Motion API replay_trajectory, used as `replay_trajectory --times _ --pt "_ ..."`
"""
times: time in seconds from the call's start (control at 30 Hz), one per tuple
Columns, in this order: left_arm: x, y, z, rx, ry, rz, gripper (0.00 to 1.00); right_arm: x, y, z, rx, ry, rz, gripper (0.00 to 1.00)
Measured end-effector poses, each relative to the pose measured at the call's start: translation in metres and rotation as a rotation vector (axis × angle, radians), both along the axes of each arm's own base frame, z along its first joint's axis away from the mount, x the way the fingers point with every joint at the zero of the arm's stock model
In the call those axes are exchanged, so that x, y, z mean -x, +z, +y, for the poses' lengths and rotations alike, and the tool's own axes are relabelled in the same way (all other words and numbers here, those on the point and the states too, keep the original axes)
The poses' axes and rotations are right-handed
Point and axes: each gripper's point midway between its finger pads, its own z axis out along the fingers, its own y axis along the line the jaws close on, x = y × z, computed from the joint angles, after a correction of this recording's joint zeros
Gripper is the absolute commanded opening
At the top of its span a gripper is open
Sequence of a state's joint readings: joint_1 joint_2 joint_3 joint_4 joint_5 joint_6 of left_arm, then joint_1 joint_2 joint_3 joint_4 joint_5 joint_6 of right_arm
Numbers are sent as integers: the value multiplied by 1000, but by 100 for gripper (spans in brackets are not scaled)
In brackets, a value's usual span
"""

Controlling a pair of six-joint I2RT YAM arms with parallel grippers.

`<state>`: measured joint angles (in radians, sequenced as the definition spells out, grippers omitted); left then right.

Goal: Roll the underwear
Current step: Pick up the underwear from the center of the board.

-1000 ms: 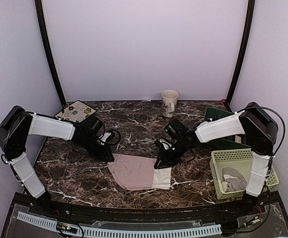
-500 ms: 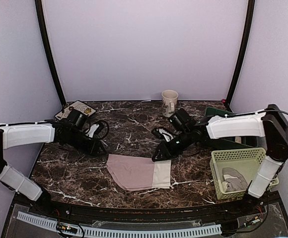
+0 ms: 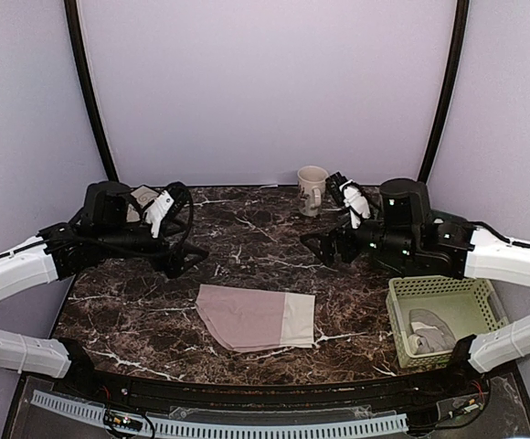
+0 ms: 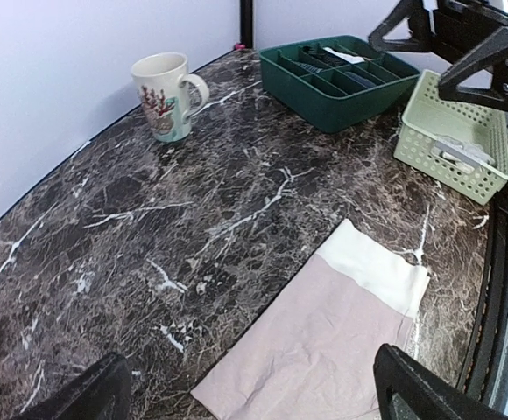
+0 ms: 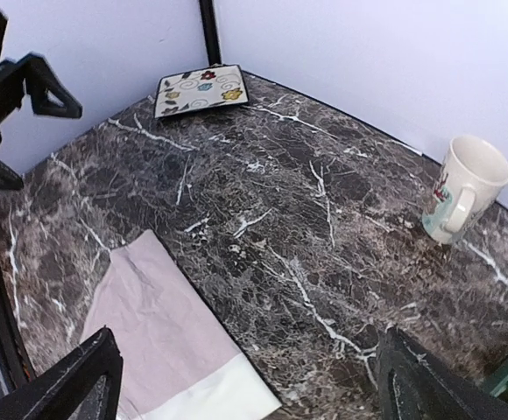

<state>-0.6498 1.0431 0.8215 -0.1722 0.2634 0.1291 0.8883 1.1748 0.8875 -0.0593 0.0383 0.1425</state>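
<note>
L gripper (image 3: 188, 260), R gripper (image 3: 316, 247) agape; underwear (image 3: 251, 317) flat, lengthwise L-R, cream end (image 3: 300, 322) R

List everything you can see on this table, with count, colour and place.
underwear: one, dusty pink with cream panel, flat, near middle
mug: one, beige, far edge, centre
patterned tile: one, cream with flowers, far left corner
compartment tray: one, dark green, far right
basket: one, pale green, near right
cloth: one, grey, inside basket
table: one, dark marble
left gripper: one, black, open, raised at left
right gripper: one, black, open, raised at right
</note>
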Motion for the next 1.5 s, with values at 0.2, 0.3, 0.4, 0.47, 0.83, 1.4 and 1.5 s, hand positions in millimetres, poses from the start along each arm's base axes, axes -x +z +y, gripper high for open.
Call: replay_trajectory --times 0.2,0.3,0.4,0.47,0.83,1.4,1.5 --pt "34 -44 -28 -104 -243 -16 97 27 -33 11 169 246 -107 65" --pt "71 -89 -34 -181 -380 20 87 59 -75 14 263 383 -98 51" --pt "91 -116 -39 -237 -475 15 77 93 -119 13 363 513 -82 45" --pt "100 -131 -44 -273 -530 5 71 109 -142 13 422 577 -75 41" --pt "106 -155 -49 -328 -602 -60 64 132 -220 12 648 714 -46 35" --pt "113 -165 -45 -385 -698 -115 50 120 -237 32 725 690 -21 9" --pt "117 -171 -44 -399 -729 -108 49 120 -237 30 736 681 -7 19"
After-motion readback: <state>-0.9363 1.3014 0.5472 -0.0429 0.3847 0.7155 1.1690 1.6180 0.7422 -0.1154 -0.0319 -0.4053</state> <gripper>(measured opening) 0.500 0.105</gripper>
